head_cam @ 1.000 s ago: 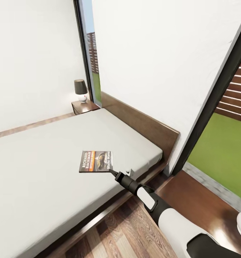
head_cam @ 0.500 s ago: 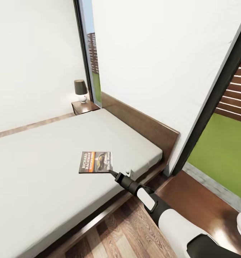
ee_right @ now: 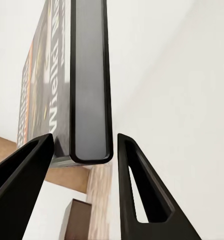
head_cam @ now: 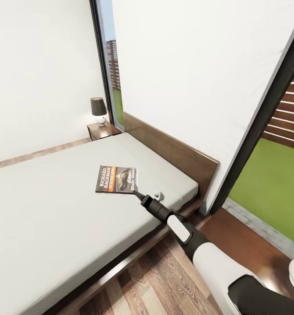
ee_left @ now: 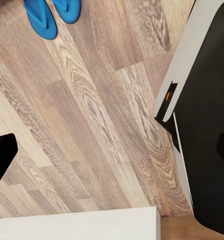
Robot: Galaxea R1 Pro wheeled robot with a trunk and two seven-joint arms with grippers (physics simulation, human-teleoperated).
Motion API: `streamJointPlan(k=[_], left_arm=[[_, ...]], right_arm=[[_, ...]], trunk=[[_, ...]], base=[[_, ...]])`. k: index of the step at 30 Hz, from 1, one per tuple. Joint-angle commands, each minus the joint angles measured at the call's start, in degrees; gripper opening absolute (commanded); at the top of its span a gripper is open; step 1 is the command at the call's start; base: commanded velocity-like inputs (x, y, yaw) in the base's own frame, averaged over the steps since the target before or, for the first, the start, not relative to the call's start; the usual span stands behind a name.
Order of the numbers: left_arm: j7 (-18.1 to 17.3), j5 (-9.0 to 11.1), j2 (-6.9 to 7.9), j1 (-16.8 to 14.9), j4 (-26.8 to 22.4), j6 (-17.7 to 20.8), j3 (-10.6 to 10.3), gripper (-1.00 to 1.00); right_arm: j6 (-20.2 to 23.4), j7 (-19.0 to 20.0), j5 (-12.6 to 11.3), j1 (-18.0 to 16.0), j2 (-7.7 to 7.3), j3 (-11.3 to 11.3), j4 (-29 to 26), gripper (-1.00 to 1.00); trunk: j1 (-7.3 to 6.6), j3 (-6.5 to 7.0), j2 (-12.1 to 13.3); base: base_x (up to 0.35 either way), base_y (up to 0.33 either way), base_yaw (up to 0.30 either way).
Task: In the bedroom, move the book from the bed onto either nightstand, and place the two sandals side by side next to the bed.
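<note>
Our right gripper is at the near corner of the book, arm stretched out over the bed from the side. In the right wrist view the book's edge sits between the two black fingers, jaws straddling it with a small visible gap on the right side only, so partly spread and not clamped; contact we can't confirm. Head view shows the book over the grey mattress, roughly mid-width, toward the headboard end, cover up with the "RICHARD" lettering readable; we can't tell if it's flat on the mattress or slightly lifted at the gripper corner.

Far nightstand sits beyond the bed in the corner, touching the frame, with a small lamp on it. Tall black-framed window on the right shows grass and slatted fence.

Left wrist view looks down at the wood-plank floor: two blue sandals lie side by side, close together, cut by the frame edge. One dark fingertip of the left gripper pokes in at the edge; how far the left gripper is spread we can't tell. Robot's own black and white body is beside it
</note>
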Motion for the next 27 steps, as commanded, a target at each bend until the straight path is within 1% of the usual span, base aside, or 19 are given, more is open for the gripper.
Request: streamJointPlan(k=[1, 20, 23, 27], left_arm=[[-0.2, 0.6, 0.02, 0.0, 0.0, 0.1, -0.5, 1.0], [-0.2, 0.6, 0.02, 0.0, 0.0, 0.1, -0.5, 1.0], [0.4, 0.6, -0.76, -0.3, 0.0, 0.2, -0.5, 1.0], [0.8, 0.6, -1.2, -0.4, 0.1, 0.2, -0.5, 1.0]], right_arm=[[0.4, 0.1, -0.6, -0.4, -0.02, 0.1, 0.0, -1.0], [0.4, -0.1, -0.4, -0.7, -0.02, 0.1, 0.0, -1.0], [1.0, -0.3, 0.5, -0.1, -1.03, -0.6, 0.3, -1.0], [2.1, -0.4, 1.2, 0.2, -2.36, -2.0, 0.5, -1.0]], trunk=[[0.03, -0.11, -0.1], [0.03, -0.11, -0.1], [0.03, -0.11, -0.1], [0.03, -0.11, -0.1]], base=[[0.0, 0.0, 0.0], [0.0, 0.0, 0.0], [0.0, 0.0, 0.0], [0.0, 0.0, 0.0]])
